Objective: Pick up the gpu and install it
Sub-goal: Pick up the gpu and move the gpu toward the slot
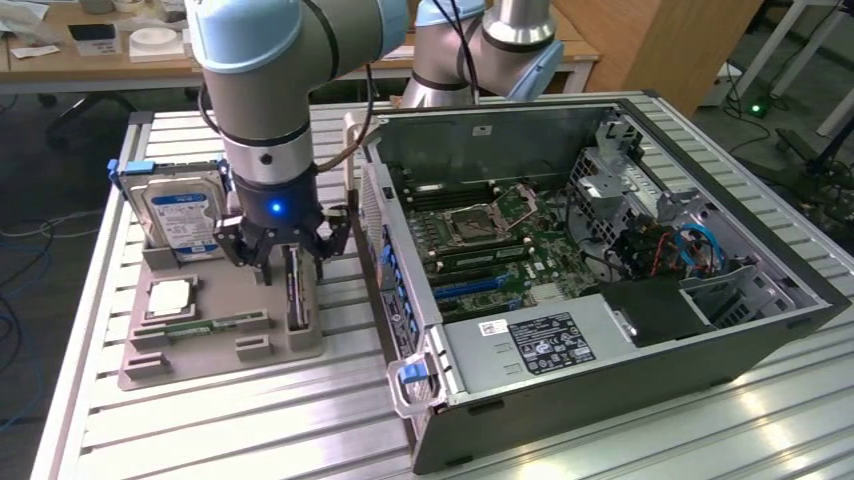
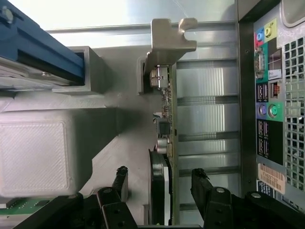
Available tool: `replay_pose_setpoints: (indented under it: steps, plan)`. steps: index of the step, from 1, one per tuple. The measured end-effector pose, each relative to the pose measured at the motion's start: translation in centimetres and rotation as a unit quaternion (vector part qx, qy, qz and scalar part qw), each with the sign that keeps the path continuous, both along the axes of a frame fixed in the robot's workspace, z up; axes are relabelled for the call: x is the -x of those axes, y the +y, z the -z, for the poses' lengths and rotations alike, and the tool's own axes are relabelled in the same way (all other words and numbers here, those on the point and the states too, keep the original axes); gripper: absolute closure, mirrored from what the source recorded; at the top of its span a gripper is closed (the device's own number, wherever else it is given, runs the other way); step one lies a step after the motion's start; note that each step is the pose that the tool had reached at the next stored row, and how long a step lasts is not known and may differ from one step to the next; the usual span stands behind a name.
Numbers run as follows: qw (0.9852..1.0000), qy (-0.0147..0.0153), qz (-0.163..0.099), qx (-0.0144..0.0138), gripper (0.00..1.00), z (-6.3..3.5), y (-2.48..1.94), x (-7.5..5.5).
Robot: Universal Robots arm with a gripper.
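Gpu (image 1: 296, 300), thin dark circuit card, standing upright on its long edge, seated in a slot of the grey holder (image 1: 200, 365), silvery end bracket (image 2: 167, 43) at one end

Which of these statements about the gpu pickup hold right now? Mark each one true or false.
1. The jaws stand open, one on either side of the gpu. True.
2. The gpu is seated in the computer case. False: it stands on edge in the grey tray beside the case.
3. The hard drive stands upright in the tray. True.
4. The case's side panel is closed. False: the case is open, with the motherboard exposed.
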State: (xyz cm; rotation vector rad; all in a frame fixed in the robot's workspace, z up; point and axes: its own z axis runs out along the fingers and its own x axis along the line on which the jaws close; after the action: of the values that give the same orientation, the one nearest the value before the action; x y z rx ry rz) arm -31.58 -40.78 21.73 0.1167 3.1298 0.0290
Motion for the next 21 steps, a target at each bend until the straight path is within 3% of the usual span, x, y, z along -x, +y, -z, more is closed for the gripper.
replay_pose_setpoints:
  steps: [5, 13, 16, 18, 21]
  plan:
    - [1.0000, 0.0000, 0.001, 0.0000, 0.35, 0.87, 0.00, 0.00]
    - [1.0000, 0.0000, 0.001, 0.0000, 0.35, 0.91, 0.00, 0.00]
    - [1.0000, 0.0000, 0.001, 0.0000, 0.43, 0.91, 0.00, 0.00]
    - [1.0000, 0.0000, 0.001, 0.0000, 0.55, 0.91, 0.00, 0.00]
    - [1.0000, -0.0001, 0.001, -0.0001, 0.61, 1.01, 0.00, 0.00]
